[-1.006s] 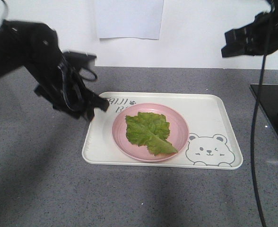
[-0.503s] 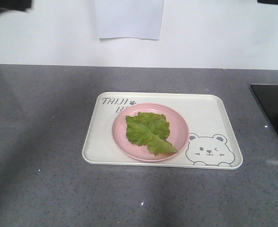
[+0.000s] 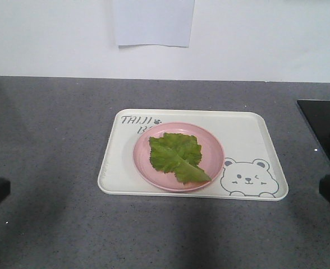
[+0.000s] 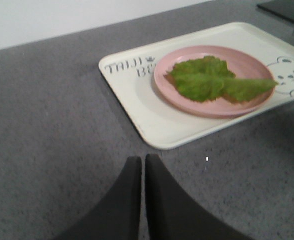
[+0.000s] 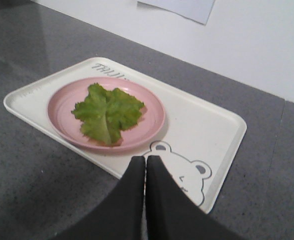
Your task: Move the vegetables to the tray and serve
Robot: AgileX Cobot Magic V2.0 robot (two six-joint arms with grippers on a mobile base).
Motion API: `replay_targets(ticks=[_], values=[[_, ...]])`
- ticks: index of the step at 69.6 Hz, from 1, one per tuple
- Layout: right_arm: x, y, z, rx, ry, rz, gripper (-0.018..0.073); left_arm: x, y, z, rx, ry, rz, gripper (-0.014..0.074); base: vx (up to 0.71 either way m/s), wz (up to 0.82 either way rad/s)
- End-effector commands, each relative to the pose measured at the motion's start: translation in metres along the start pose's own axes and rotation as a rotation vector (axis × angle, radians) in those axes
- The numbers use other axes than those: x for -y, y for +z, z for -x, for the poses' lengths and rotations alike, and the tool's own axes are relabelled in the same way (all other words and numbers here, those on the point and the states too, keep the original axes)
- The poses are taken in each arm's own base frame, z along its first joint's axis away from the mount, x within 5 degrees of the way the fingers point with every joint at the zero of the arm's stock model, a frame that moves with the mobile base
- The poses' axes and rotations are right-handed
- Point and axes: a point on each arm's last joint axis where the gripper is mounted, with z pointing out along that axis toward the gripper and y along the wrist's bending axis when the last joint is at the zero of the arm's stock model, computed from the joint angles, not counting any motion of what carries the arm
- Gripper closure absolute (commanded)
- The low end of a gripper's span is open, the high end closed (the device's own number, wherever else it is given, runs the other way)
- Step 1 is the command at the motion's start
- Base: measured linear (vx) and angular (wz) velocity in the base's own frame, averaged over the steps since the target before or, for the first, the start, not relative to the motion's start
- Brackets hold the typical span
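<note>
The vegetables, one crinkly green lettuce leaf (image 3: 176, 156) (image 4: 212, 80) (image 5: 107, 112), lie on a round pink plate (image 3: 212, 148) (image 4: 247, 57) (image 5: 62, 107). That plate stands on the cream tray (image 3: 249, 131) (image 4: 137, 95) (image 5: 207, 122) with the bear drawing. My left gripper (image 4: 142, 157) is shut and empty over the grey counter, short of the tray's near left corner. My right gripper (image 5: 145, 158) is shut and empty too, its tips over the grey counter just off the tray's right edge beside the bear. In the front view only dark arm parts show at the lower corners.
The grey counter (image 3: 47, 140) runs all round the tray. A black glossy panel (image 3: 322, 129) lies at the right edge. A white sheet of paper (image 3: 152, 22) hangs on the wall behind.
One second ago the left arm hung over the tray's left edge and the right arm was high at the right. Both left that view, then dark parts appeared at the lower corners. Tray, plate and leaf stayed put.
</note>
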Motion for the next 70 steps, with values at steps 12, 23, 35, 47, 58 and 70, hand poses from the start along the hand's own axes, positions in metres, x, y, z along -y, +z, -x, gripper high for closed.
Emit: replay_targets(ticks=[12,23,35,47,58,70], values=[[-0.005,-0.006,-0.028,0.076,0.025,-0.091,0.0565,-0.003,0.008,-0.025,0.207,-0.066,0.022,0.0603,0.00,0.00],[-0.006,-0.006,-0.028,0.088,0.046,-0.079,0.0565,-0.004,0.007,-0.021,0.253,-0.066,0.029,0.0603,0.00,0.00],[-0.006,-0.006,-0.027,0.088,0.048,-0.078,0.0565,-0.004,0.006,-0.019,0.274,-0.066,0.032,0.0602,0.00,0.00],[-0.006,-0.006,-0.027,0.088,0.048,-0.078,0.0565,-0.004,0.006,-0.020,0.272,-0.065,0.032,0.0602,0.00,0.00],[-0.006,-0.006,-0.027,0.088,0.048,-0.078,0.0565,-0.004,0.006,-0.020,0.272,-0.065,0.032,0.0602,0.00,0.00],[-0.006,-0.006,-0.027,0.088,0.048,-0.078,0.0565,-0.004,0.006,-0.020,0.272,-0.065,0.032,0.0602,0.00,0.00]])
